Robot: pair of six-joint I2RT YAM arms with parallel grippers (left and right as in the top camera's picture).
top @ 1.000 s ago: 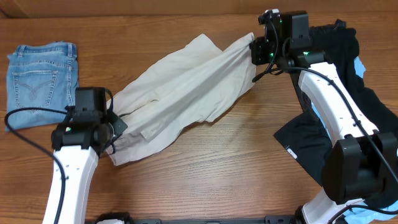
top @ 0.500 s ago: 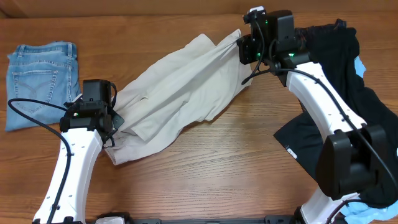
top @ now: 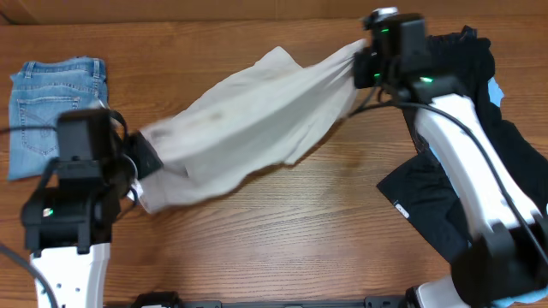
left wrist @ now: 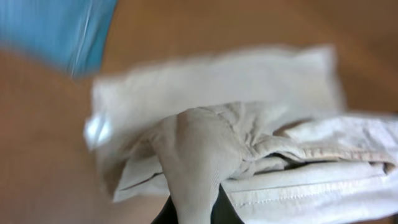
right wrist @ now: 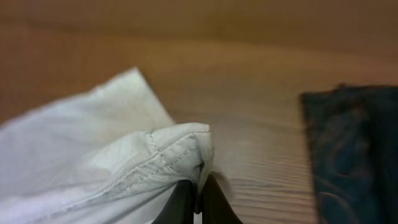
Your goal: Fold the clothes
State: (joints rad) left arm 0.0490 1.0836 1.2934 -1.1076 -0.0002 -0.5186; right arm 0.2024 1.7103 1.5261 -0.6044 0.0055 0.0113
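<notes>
Wood-grain table (top: 291, 239), seen from above. Near the far-left corner, folded light-blue jeans (top: 56, 107) lie flat. Just right of them, by the left edge, the left gripper (top: 144, 159) is clenched on one end of the pale beige shorts (top: 248, 120); wrist view shows bunched, seamed fabric pinched btwn its fingers. The shorts stretch diagonally across the table's centre toward the far edge, partly blurred. At that far end the right gripper (top: 366, 67) is clamped on a stitched corner. By the right edge: a heap of black garments (top: 467, 111) w/ a bit of sky-blue cloth (top: 496, 91).
</notes>
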